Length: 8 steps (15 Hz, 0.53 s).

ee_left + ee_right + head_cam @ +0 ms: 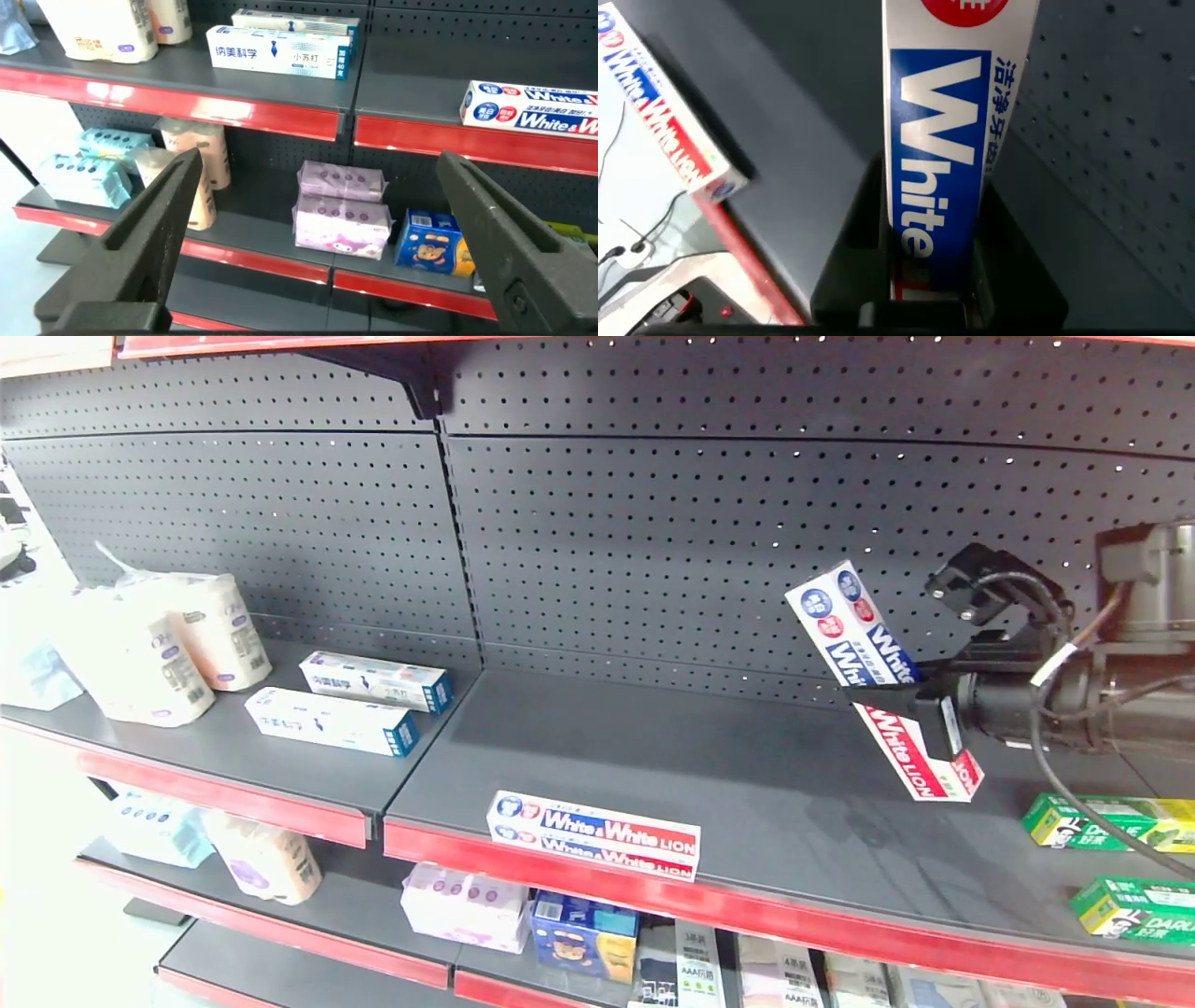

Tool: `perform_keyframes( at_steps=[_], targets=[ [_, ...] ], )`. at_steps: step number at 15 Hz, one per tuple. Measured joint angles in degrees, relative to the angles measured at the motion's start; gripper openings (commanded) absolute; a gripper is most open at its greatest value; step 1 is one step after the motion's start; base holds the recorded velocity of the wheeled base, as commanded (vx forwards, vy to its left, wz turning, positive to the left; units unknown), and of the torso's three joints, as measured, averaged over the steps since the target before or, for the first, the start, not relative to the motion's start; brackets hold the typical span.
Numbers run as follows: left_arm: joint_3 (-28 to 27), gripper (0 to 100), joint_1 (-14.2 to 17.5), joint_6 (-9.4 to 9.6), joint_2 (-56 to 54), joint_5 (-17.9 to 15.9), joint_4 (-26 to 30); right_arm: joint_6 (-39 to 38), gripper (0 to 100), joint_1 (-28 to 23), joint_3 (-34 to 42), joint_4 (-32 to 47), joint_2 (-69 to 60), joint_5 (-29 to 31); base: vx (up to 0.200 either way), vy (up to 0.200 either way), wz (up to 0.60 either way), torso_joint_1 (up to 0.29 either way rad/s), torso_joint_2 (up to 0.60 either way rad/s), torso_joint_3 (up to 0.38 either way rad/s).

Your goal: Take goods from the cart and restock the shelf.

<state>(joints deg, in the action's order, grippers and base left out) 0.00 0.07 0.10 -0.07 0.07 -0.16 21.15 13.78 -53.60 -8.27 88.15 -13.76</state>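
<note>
Toothpaste box (864, 639) pinched mid-length in my right gripper (901, 698), tilted above the dark shelf (653, 747) near its back panel (653, 523); my left gripper (322, 233) spread wide, facing the lower shelves (262, 231).

This is a shop aisle. A tiered metal shelf (747, 775) with dark perforated back panels (653, 523) and red strips (280, 807) along each tier's front edge carries packaged goods laid out for sale. A toothpaste box (593, 835) lies along the front edge of the middle tier. A white-and-blue box (331, 721) lies in the left section, with a like one (376, 681) behind it. Green boxes (1102, 821) lie at the right end, and wrapped paper rolls (140, 658) stand at the left end. The tier below holds purple tissue packs (341, 210), a blue carton (428, 243) and pale-blue packs (84, 168).
</note>
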Motion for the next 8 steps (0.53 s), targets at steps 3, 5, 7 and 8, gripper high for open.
perform_keyframes(
  at_steps=[3,5,7,8],
  targets=[
    [0.0,100,-0.02,-0.02,0.0,0.0,0.0,0.3,0,0.17,-7.64,0.28,8.24,-0.27,0.0,0.0,0.0,0.0,0.0,0.0],
    [0.0,100,-0.05,0.0,0.0,0.0,0.0,4.49,0,-0.68,-11.3,0.77,12.98,-0.38,0.0,0.0,0.0,0.0,0.0,0.0],
    [0.0,100,-0.02,0.0,0.0,0.02,0.0,8.73,0,-1.84,-13.87,2.8,16.51,-0.96,0.0,0.0,0.0,0.0,0.0,0.0],
    [0.0,100,-0.02,0.0,0.0,0.0,0.0,9.23,0,-2.23,-15.08,2.99,17.83,-1.43,0.0,0.0,0.0,0.0,0.0,0.0]
  ],
)
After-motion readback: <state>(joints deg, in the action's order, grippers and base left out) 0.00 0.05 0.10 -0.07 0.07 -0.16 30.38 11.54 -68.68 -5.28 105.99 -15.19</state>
